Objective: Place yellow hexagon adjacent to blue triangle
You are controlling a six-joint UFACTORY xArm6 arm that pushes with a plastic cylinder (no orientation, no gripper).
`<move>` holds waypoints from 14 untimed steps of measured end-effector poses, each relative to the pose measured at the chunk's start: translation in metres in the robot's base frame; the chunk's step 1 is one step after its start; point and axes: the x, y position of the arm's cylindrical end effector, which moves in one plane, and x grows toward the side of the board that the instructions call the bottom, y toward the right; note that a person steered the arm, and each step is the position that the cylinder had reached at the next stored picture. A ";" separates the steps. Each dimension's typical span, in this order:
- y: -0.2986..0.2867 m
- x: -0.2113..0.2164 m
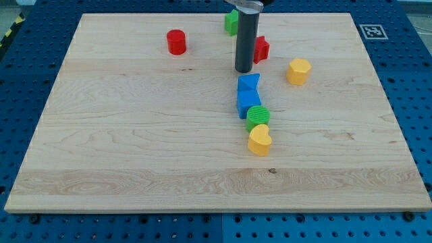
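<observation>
The yellow hexagon (298, 71) lies on the wooden board (121, 135) at the upper right. The blue triangle (248, 83) lies to its left, apart from it by about a block's width. My tip (244, 70) stands just above the blue triangle toward the view's top, close to it; I cannot tell whether it touches. The tip is well left of the yellow hexagon.
A blue cube (248, 103), a green cylinder (257, 117) and a yellow heart (259, 140) form a tight column below the blue triangle. A red block (262, 48) and a green block (231, 21) sit partly behind the rod. A red cylinder (176, 42) stands at the upper left.
</observation>
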 end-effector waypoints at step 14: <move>0.130 0.002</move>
